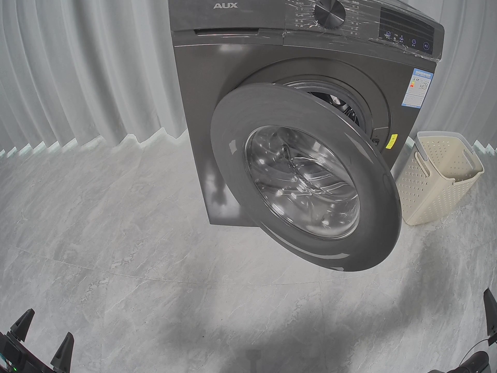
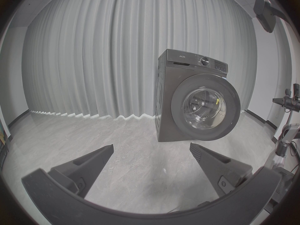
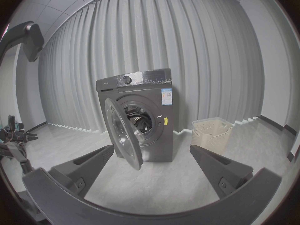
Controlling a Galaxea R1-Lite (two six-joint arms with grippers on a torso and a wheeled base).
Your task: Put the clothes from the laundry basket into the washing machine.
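Clothes (image 3: 139,121) lie as a dark heap inside the drum of the washing machine (image 1: 217,79), seen through the round opening in the right wrist view. The washing machine is dark grey and stands on the pale marbled floor (image 1: 129,244) at the far side, in front of a pleated light curtain (image 1: 77,53). Its door (image 1: 305,177) is swung wide open on the left-hand hinge, so its round glass window faces the near side and covers most of the opening in the head view. A round knob (image 1: 329,12) sits in the middle of the top panel, a blue and white label (image 1: 417,88) is stuck on the right of the front, and a small yellow tag (image 1: 392,141) sits just right of the opening. The laundry basket (image 1: 429,192), cream with small holes in its walls, stands upright on the floor just beside the machine's right side. The left claw (image 1: 46,327) hangs low at the near left, well apart from the machine, with its two dark fingers spread and nothing between them. The right claw (image 3: 150,147) is at the near right, also well apart from the basket and the machine, its fingers spread wide and holding nothing.
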